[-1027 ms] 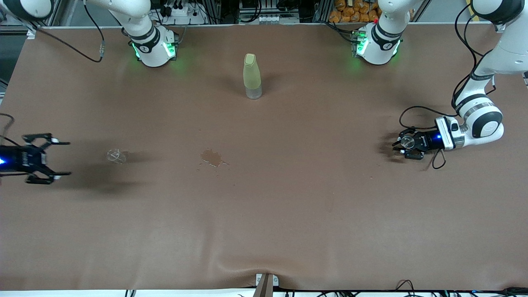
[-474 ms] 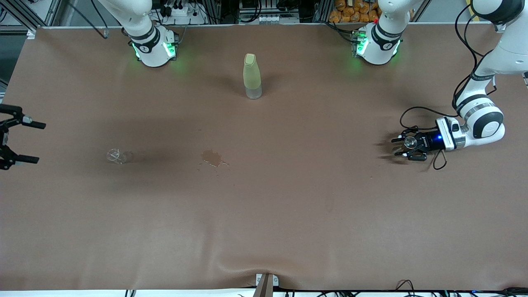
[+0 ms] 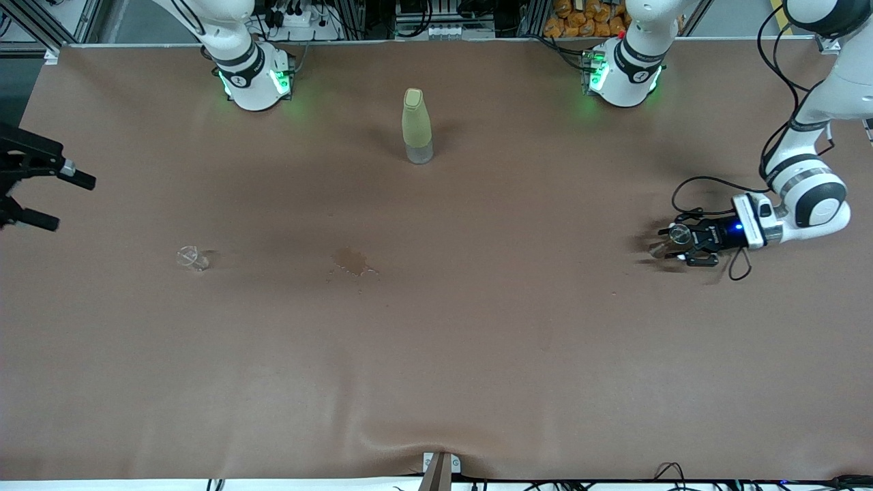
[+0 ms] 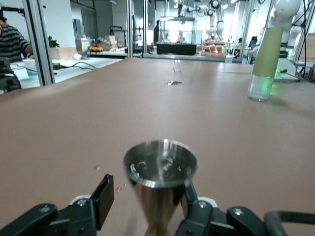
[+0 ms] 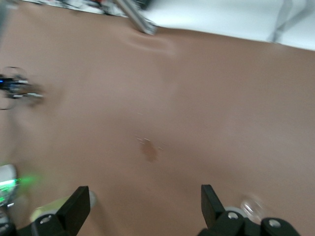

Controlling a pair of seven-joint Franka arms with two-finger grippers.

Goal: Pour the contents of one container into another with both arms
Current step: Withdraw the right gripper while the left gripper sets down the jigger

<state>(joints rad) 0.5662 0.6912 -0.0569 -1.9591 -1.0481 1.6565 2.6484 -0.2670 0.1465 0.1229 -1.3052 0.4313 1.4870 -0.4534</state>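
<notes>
While the jigger (image 4: 160,164) stands upright on the bench (image 3: 436,354) toward the left arm's end, the left tool (image 4: 147,194) sits parted around its waist. It should back straight off without brushing the jigger. The glass cup (image 3: 190,258) stands toward the right arm's end, near the open right tool (image 3: 65,198).

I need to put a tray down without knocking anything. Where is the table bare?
Bare: the wide strip nearer the front camera than the glass cup, the spill and the jigger; also between spill and jigger. Tight: around the left gripper, open about the jigger, and the bottle. The right gripper hangs open.
</notes>
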